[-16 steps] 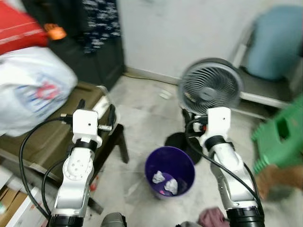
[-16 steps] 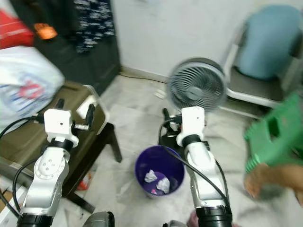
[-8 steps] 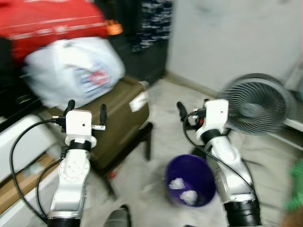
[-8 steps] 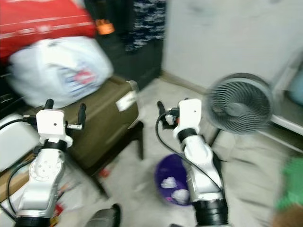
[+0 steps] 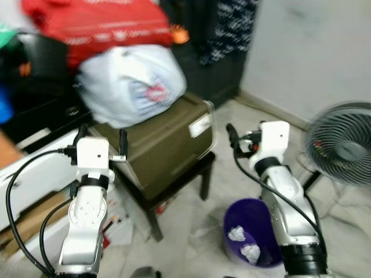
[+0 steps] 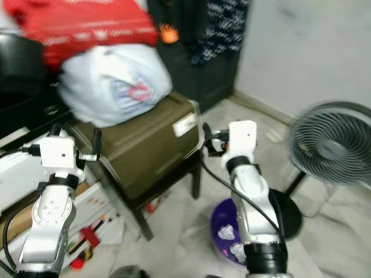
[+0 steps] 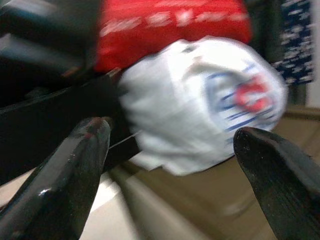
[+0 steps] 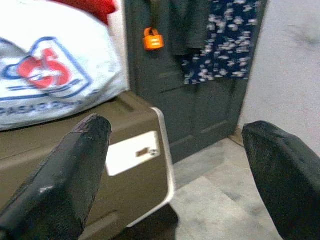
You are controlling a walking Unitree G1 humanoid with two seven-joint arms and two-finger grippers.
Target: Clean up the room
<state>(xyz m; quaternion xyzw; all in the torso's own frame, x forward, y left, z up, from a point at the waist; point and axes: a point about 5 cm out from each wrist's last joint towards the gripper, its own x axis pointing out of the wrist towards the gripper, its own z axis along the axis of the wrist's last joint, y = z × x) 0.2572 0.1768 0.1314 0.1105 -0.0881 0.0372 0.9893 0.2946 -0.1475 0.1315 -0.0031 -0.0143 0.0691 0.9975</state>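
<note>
Both the left gripper (image 5: 101, 136) and the right gripper (image 5: 231, 134) are raised, fingers spread wide and empty. The purple bin (image 5: 250, 238) on the floor holds crumpled paper (image 5: 236, 233); clutter under the stool (image 6: 165, 188) looks left to collect.

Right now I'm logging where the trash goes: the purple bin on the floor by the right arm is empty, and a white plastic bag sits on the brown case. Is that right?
Not quite. The purple bin is not empty: the left eye view shows two crumpled white wads inside it. The rest holds: it stands on the floor by the right arm, and the white plastic bag sits on the brown case.
</note>
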